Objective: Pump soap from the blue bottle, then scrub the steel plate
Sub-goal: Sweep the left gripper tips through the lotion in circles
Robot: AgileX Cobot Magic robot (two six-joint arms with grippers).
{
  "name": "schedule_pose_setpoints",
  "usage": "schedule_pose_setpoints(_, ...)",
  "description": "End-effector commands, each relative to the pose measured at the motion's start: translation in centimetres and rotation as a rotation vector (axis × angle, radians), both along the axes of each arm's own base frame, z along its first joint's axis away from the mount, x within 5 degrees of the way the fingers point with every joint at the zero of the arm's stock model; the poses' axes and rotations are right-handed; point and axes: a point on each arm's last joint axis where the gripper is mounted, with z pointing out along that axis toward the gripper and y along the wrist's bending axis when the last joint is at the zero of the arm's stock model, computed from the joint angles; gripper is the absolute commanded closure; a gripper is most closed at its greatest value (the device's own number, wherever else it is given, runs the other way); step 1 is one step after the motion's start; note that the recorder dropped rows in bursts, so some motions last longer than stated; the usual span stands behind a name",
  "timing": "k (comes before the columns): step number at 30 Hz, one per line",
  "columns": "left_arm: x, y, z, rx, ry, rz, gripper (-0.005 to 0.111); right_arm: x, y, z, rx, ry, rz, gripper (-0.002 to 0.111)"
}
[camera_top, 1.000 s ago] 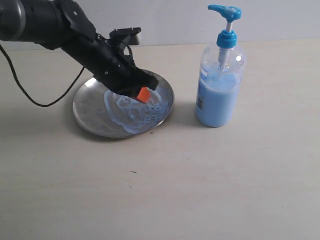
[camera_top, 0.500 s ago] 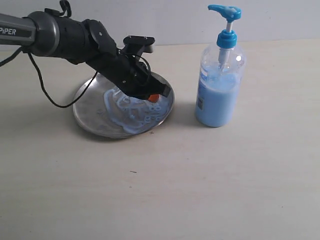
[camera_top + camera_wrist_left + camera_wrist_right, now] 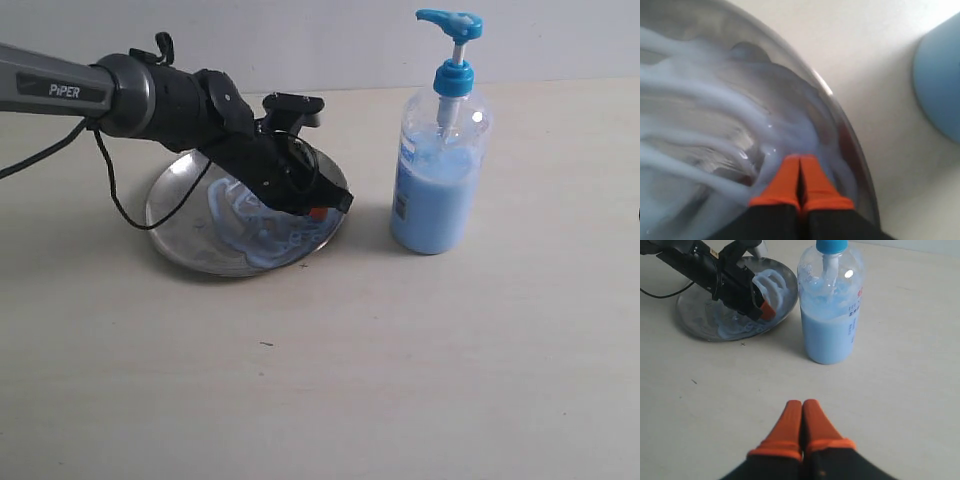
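At centre left, one steel plate (image 3: 175, 225) is holding soap (image 3: 250, 228); the left gripper (image 3: 316, 211), clenched and empty, is touching it near the plate's right rim. One blue bottle (image 3: 435, 190) is standing right of the plate. The right gripper (image 3: 802, 427) is hovering clenched over bare table (image 3: 400, 380).

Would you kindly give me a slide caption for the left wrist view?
Shut left gripper with its tips in pale blue soap near the steel plate rim.

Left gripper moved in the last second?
Yes. The left gripper has come down onto the steel plate, moving toward the rim nearest the blue bottle; plate and bottle stay put.
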Motion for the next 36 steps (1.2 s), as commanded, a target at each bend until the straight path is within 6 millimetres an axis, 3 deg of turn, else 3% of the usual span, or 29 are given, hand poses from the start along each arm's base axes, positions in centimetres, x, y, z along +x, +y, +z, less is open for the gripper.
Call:
schedule_pose_setpoints(1,0.1,-0.1,-0.4,0.0,-0.006,0.006,0.107,-0.1,0.0,0.1,0.0,-0.011,0.009,0.108)
schedule_pose_setpoints(12,-0.9,0.0,0.5,0.017,0.077,-0.066,0.107,-0.1,0.0,0.1,0.0,-0.011,0.009,0.108)
schedule_pose_setpoints(20,0.0,1.7,0.0,0.167,-0.001,-0.076,0.107,-0.2,0.0,0.0,0.0,-0.007,0.01,0.108)
schedule_pose_setpoints(29,0.8,0.6,0.4,-0.003,-0.014,0.113,0.107,-0.2,0.0,0.0,0.002,-0.004,0.01,0.108)
schedule_pose_setpoints(36,-0.4,0.5,0.1,0.007,0.115,0.049,0.107,-0.2,0.0,0.0,0.005,-0.001,0.012,0.108)
